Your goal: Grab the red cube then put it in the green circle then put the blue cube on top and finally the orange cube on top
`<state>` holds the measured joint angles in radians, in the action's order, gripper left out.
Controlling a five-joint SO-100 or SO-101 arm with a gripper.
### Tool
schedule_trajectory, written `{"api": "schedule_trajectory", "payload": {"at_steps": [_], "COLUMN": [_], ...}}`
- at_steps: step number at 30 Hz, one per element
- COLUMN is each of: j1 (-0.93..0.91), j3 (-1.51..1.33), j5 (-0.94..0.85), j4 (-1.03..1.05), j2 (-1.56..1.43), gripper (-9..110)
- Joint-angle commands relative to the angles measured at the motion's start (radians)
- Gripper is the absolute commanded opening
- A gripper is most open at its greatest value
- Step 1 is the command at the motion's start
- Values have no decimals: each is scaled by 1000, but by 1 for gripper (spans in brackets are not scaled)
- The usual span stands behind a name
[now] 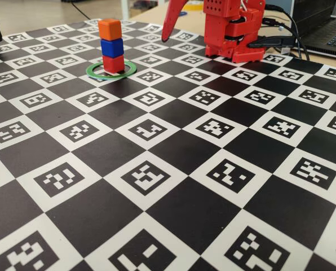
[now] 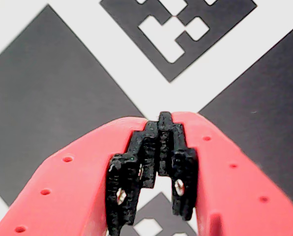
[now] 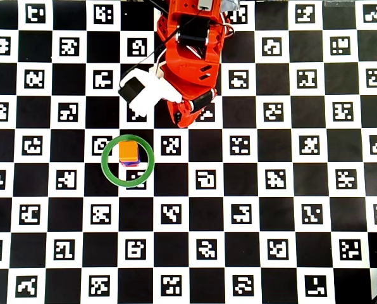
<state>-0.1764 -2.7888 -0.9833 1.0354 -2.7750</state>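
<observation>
Red cube (image 1: 114, 63) inside green circle (image 1: 94, 71), blue cube (image 1: 112, 47) then orange cube (image 1: 109, 28) stacked on it, jaws closed empty, apart from stack

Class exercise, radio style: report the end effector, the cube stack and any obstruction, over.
End effector shut, empty, clear of the stack. Red cube in green circle, blue cube on it, orange cube on top. No obstruction seen on the board.

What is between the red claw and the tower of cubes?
Nothing but bare checkered board. In the overhead view the gripper sits apart from the orange cube topping the stack inside the green circle.
</observation>
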Motion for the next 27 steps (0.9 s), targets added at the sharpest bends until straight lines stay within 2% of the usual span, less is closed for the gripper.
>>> {"api": "schedule_trajectory", "payload": {"at_steps": [1,7,21,27], "j1": [11,67,55,63], "j3": [-38,-164,-396,-396], "j5": [-60,-190,-413,-477], "j4": [0,74,193,281], "j2": [-67,-209,-486,-529], "gripper": [-6,-6,-6,-6]}}
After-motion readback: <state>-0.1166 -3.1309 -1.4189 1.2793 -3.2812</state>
